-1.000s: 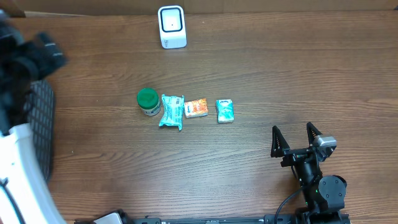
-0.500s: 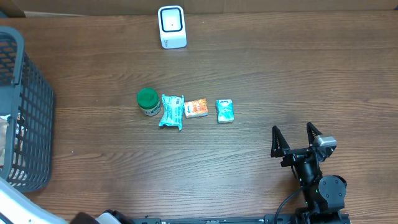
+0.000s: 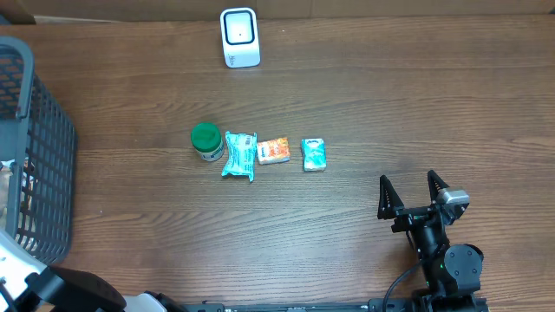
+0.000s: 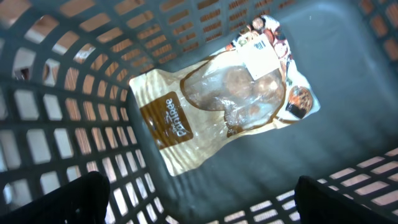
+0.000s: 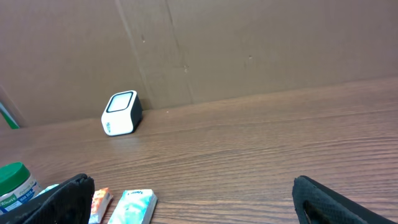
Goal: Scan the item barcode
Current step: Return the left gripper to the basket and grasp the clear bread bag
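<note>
The left jaws stand wide open and empty above the grey basket (image 4: pixel 348 56), their dark tips at the lower corners of the wrist view. Beyond them a clear-fronted snack pouch (image 4: pixel 217 106) lies flat on the basket floor, touched by nothing. The basket sits at the left edge of the table (image 3: pixel 390 104). The right jaws, also wide open and empty, rest near the table's front right. The white scanner (image 3: pixel 239 36) stands at the far edge; a green-lidded jar (image 3: pixel 206 141), teal packet (image 3: pixel 239 155), orange packet (image 3: pixel 274 150) and small teal pack (image 3: pixel 313 154) lie in a row mid-table
</note>
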Controlling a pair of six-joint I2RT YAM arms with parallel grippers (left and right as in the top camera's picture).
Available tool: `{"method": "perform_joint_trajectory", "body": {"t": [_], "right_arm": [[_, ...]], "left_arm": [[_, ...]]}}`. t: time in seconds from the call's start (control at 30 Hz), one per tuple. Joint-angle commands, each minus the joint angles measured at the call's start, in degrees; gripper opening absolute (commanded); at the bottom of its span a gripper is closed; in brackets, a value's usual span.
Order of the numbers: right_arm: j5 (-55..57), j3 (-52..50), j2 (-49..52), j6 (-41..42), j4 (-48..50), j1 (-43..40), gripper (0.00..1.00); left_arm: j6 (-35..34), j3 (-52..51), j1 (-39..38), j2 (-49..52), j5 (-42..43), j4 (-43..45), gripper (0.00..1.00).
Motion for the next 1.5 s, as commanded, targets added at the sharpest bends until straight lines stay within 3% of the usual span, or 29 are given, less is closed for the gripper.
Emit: {"method": "perform_joint_trajectory", "body": {"t": [0.0, 0.7, 0.87, 1.47], "right_arm": [[0.4, -0.6, -0.5, -0.2, 0.4, 0.3, 1.00], [0.3, -0.6, -0.5, -0.2, 0.4, 0.3, 1.00], [0.4, -0.6, -0.5, -0.2, 0.4, 0.3, 1.00], [0.4, -0.6, -0.5, -0.2, 0.4, 0.3, 1.00]], "left_arm": [[7.4, -1.1, 0.3, 2.8, 0.1, 0.8, 0.99], [14.8, -1.2, 0.3, 15.4, 0.1, -0.3, 0.95], [15.9, -1.2, 0.2, 15.8, 0.1, 1.6, 0.87], [23.0, -1.2, 0.0, 25.9, 1.1, 7.6, 0.88]]}}
